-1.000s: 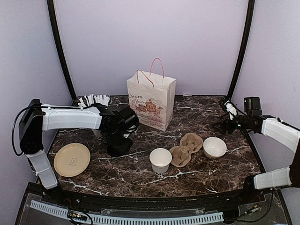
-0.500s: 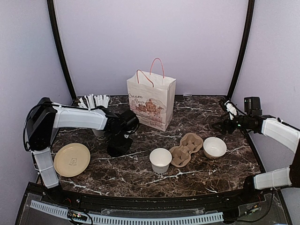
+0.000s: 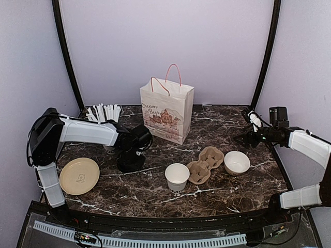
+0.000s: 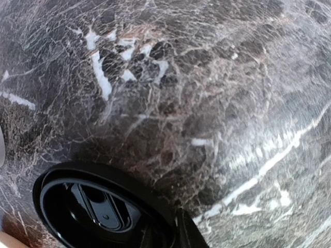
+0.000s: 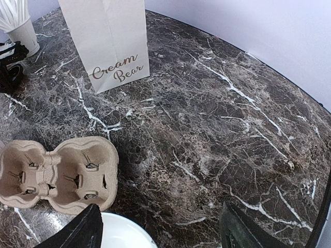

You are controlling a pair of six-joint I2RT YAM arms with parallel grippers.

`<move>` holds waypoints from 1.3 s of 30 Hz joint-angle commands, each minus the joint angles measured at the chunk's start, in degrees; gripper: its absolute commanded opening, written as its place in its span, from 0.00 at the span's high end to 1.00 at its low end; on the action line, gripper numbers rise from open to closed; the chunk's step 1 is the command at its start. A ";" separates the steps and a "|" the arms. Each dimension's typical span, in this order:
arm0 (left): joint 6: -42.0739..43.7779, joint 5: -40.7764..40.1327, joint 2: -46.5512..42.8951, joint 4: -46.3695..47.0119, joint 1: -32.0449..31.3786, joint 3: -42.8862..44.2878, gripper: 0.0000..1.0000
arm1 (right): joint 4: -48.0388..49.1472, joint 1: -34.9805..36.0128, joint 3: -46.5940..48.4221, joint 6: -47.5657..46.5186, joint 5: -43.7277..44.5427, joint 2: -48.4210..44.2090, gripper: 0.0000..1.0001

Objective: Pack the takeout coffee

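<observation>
Left gripper (image 3: pixel 129 157) sits low on the marble table (image 3: pixel 155 199) over the flat black lid (image 4: pixel 98 212), grip undeterminable; the white cup (image 3: pixel 177 175) stands upright and uncovered just left of the cardboard carrier (image 3: pixel 205 164); right gripper (image 3: pixel 247 137) hovers near the white bowl (image 3: pixel 237 162), jaws apart and empty.

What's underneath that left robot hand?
A round black plastic lid lies on the marble table beneath the left gripper. In the overhead view the gripper largely hides it; the wrist view cuts off its lower edge.
</observation>
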 commanded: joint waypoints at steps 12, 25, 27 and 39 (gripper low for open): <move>9.77 16.14 -22.31 -3.25 -4.90 8.09 0.88 | -8.24 1.54 12.36 4.88 -11.95 1.16 0.25; 16.60 35.04 -31.62 46.96 -6.40 -0.49 0.89 | 4.98 15.19 33.32 42.60 -28.09 10.51 0.02; 14.69 37.06 -31.64 54.23 -6.47 -3.27 0.89 | 7.41 17.40 33.89 45.92 -29.61 12.11 0.01; 11.46 35.59 -31.50 66.47 -6.47 -6.20 0.89 | 8.67 27.98 42.91 49.46 -30.44 20.16 0.01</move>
